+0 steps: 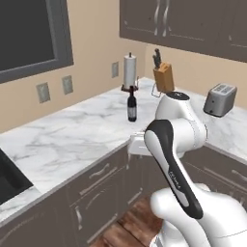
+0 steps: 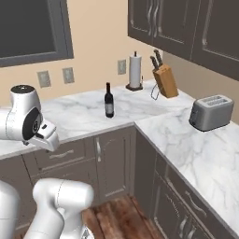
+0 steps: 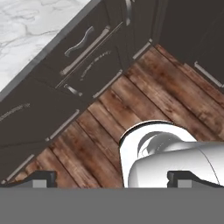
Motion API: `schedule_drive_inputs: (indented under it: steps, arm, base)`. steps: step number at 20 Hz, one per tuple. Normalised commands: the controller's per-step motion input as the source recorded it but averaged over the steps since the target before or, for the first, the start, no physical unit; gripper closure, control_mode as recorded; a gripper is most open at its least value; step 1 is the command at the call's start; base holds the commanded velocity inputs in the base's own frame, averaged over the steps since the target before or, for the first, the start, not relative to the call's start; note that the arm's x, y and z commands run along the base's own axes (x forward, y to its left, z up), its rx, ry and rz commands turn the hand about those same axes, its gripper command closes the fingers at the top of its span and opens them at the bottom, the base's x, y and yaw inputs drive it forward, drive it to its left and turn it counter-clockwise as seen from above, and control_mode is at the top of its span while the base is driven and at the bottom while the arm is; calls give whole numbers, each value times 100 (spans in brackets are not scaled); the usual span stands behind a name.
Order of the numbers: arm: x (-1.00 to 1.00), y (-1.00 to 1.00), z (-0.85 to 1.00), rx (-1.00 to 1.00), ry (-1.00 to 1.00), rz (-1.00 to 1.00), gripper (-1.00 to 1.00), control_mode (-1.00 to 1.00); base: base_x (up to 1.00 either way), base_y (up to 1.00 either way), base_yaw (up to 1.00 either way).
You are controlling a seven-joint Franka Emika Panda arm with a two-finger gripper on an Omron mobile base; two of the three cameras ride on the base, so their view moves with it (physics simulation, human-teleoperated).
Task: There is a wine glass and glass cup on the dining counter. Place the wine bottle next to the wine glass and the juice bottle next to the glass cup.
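Hand view is showing the gripper (image 3: 112, 177) with jaws standing wide apart and gripping nothing, while the wine bottle (image 1: 131, 104) is standing upright near the wall counter's (image 1: 72, 130) inner corner.

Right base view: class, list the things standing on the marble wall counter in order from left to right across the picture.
wine bottle → paper towel roll → knife block → toaster, all on the marble wall counter.
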Motion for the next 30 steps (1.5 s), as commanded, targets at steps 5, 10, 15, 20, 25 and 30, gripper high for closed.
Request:
schedule_drive_inputs:
  steps: [5,10,15,20,25,30]
  arm:
    - [0,0,0,0,0,0,-100,100]
    - [0,0,0,0,0,0,-100,100]
    - [0,0,0,0,0,0,-100,100]
    - [0,0,0,0,0,0,-100,100]
    - [0,0,0,0,0,0,-100,100]
    - [0,0,0,0,0,0,-100,100]
  base:
    - [77,-18,6]
    - [75,-12,12]
    - [74,-15,13]
    - [41,-28,22]
    - [47,-20,14]
    - [53,-9,11]
